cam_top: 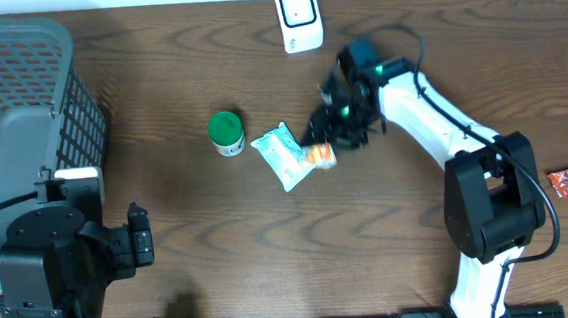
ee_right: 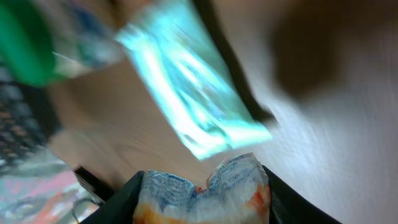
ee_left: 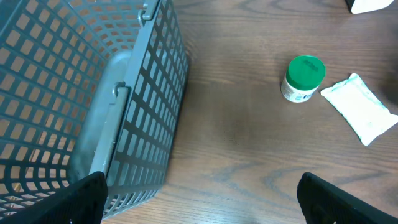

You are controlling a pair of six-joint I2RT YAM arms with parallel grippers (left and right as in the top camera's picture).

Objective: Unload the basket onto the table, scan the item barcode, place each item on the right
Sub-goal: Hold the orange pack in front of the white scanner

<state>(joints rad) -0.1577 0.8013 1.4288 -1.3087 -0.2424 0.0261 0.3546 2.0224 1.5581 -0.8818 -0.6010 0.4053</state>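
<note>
The right hand (ee_right: 202, 208) has its fingers about half closed on a small orange-and-white pouch (cam_top: 320, 156), pinching it across one end. The wrist view shows the crinkled film bunched between both fingers. The pouch sits near the middle of the desk (cam_top: 157, 68), just beside a teal packet (cam_top: 282, 154), and I cannot tell whether it is lifted or touching the wood. The scanner (cam_top: 297, 18) stands at the far edge, a little way off.

The pouch looks light and soft — thin, glossy film that will crumple and could slide out of a shallow pinch. It is unlikely to break, but a tight squeeze would wrinkle the printed face, and a creased barcode may not read. The sealed end seam is probably the best place to hold it, since it is the stiffest part. A grip there leaves the flat panel hanging free and smooth to face the scanner. No barcode shows in these views, so which face carries it is unknown.

The left hand (ee_left: 205, 202) is wide open and holds nothing — it hangs beside the basket (ee_left: 93, 93).
</note>
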